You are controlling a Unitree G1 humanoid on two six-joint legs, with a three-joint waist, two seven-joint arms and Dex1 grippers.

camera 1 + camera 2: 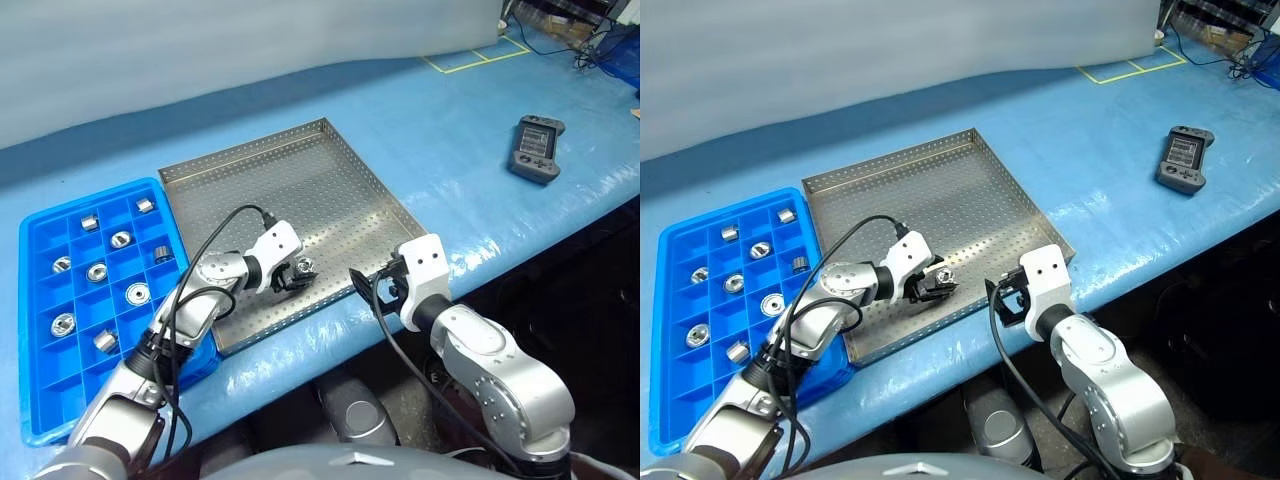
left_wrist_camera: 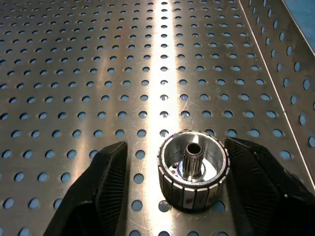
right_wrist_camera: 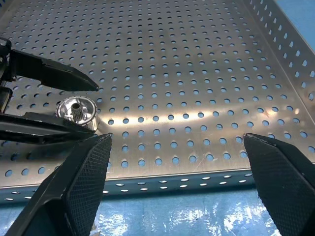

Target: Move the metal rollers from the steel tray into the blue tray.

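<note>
One metal roller stands upright on the perforated floor of the steel tray, near its front rim. My left gripper is lowered over it, open, with a black finger on each side. In the left wrist view the roller nearly touches one finger, and a gap shows to the other. My right gripper hangs open and empty over the tray's front edge, to the right of the roller. The blue tray lies left of the steel tray, with several rollers in its compartments.
A black handheld controller lies on the blue table cover at the far right. Yellow tape lines mark the back right corner. The table's front edge runs just below the steel tray. A black cable loops along my left arm.
</note>
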